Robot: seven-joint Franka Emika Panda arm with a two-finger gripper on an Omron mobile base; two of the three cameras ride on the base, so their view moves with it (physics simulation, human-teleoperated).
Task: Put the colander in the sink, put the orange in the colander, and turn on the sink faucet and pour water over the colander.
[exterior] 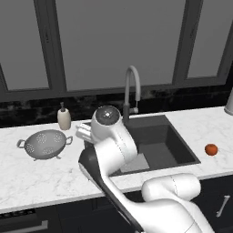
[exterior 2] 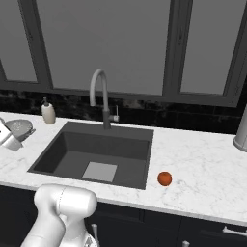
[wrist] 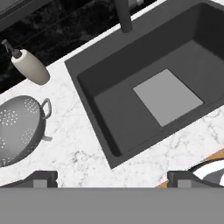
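Claw [wrist: 112, 177] hangs above the white marble bench [exterior: 27, 177], at the sink's front-left corner, tips spread wide apart w/ nothing between them, seen in the hand view. Colander [exterior: 45, 144] sits upright on the bench, left of the sink [exterior: 175, 145], well apart from it. Left base view gives the whole bowl, both loop handles; right base view catches much of it [exterior 2: 18, 128] at the far left edge. Sink dry, pale drain plate [exterior 2: 100, 171] bare at the bottom. Orange [exterior 2: 164, 178] on the bench right of the sink, near its front corner, well away from colander. Sink faucet [exterior: 130, 93] arches at the sink's back edge; hand view shows its base only. Soap dispenser [wrist: 29, 66] stands behind the colander, by the dark backsplash.
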